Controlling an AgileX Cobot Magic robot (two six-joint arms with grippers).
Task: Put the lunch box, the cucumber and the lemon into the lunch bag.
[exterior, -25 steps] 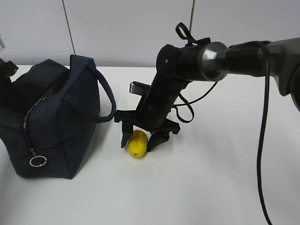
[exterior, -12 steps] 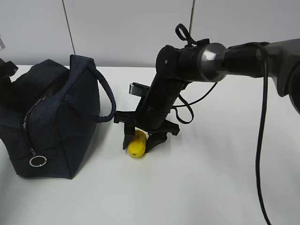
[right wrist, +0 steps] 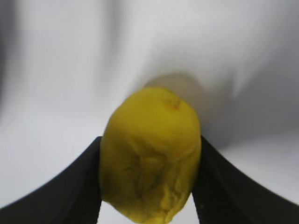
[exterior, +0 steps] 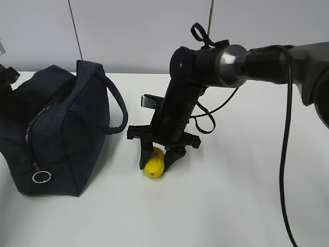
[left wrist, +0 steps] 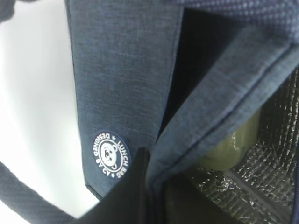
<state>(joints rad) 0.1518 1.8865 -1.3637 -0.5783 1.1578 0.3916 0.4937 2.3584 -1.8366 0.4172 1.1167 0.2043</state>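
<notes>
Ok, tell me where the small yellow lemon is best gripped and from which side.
Grip the small yellow lemon across its narrow middle, from above. It lies on the white table, rounded flanks exposed, and the right gripper already has its fingers against both flanks.

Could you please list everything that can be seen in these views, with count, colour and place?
lunch bag: one, dark navy, on the left of the table, zipper open, round white logo on its side.
lunch box: one, sage-green lid partly showing inside the bag against the silver lining.
lemon: one, yellow, on the table right of the bag, between the right gripper's fingers.
table: one, white.
wall: pale grey, behind the table.
cucumber: not visible in any view.
right gripper: one, black, closed on the lemon, pointing down.
left gripper: one, black, pinching the bag's edge beside the opening.
</notes>
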